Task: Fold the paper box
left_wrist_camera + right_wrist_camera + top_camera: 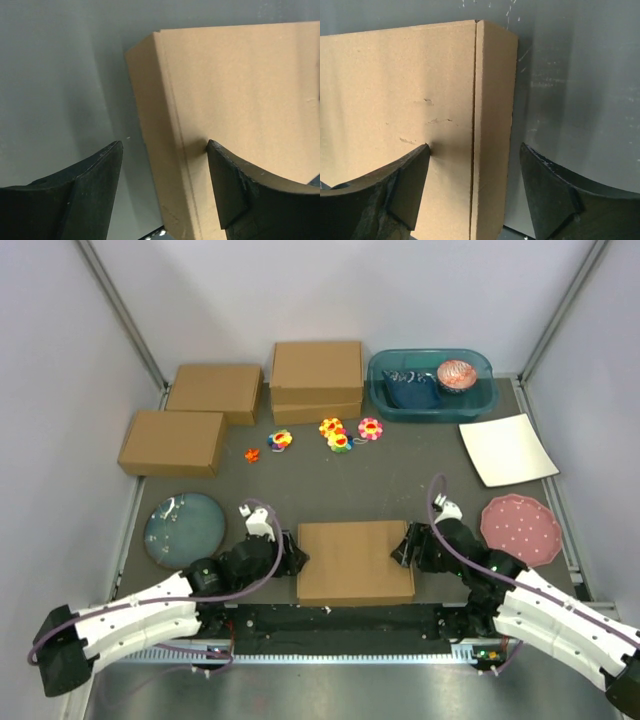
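Top external view: at the near edge of the table [330, 490], between the two arms, the paper box [355, 562] lies shut and flat, its lid down, looking fully formed. The left gripper [291, 559] sits at its left end and the right gripper [406, 545] at its right end. In each wrist view the claw stands wide, one finger over the lid and the other outside the side wall, pinching nothing. Flanking both ends like this likely serves to grip the box by its ends, and the folding seems all but done.

Farther out, a teal plate [184, 529] lies to the left and a pink dotted plate [522, 528] to the right. Beyond them are small flower toys [338, 434] and a white square sheet [507, 449]. At the back stand four ready-made boxes [316, 380] and a teal bin [440, 412].
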Motion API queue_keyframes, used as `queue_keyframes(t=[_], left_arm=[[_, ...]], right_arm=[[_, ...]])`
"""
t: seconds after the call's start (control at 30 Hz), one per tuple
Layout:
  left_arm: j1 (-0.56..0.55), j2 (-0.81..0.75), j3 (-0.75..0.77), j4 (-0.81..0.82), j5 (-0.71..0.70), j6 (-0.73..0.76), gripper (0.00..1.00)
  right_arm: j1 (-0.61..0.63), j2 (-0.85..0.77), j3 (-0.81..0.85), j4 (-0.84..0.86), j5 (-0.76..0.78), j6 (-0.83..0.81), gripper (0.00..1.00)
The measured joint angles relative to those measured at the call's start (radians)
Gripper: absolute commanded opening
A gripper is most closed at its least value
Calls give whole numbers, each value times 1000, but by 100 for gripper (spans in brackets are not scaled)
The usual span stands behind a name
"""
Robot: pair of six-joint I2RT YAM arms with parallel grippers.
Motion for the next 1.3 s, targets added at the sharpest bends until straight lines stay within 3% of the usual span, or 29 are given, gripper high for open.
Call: queue_keyframes(t=[0.13,0.17,0.27,0.43,0.57,0.73,0.8,0.93,0.97,1.1,1.3], left_arm=[[1,69,-30,118,42,-27,63],[1,81,-43,158,50,-26,61],[9,117,-58,244,48,-13,56],[132,230,-37,356,61,52,52],[307,391,47,431,138,109,54],[409,555,154,468,184,162,56],[443,607,192,475,210,170,59],[488,663,261,454,241,184,68],[491,662,275,438,241,186,70],[492,636,371,280,183,182,72],[492,628,525,18,125,148,69]], right_arm=[[0,-1,-48,64,-14,32,49],[2,2,-55,87,-14,35,40],[-5,24,-71,149,1,37,30],[-97,183,-61,327,-21,20,28],[-169,379,0,473,-63,-14,28],[-243,562,86,589,-101,-64,28],[-268,621,118,618,-110,-85,31],[-287,683,177,627,-109,-123,65],[-287,679,185,608,-102,-135,68],[-291,604,197,489,-59,-157,74],[-269,288,196,346,3,-171,76]])
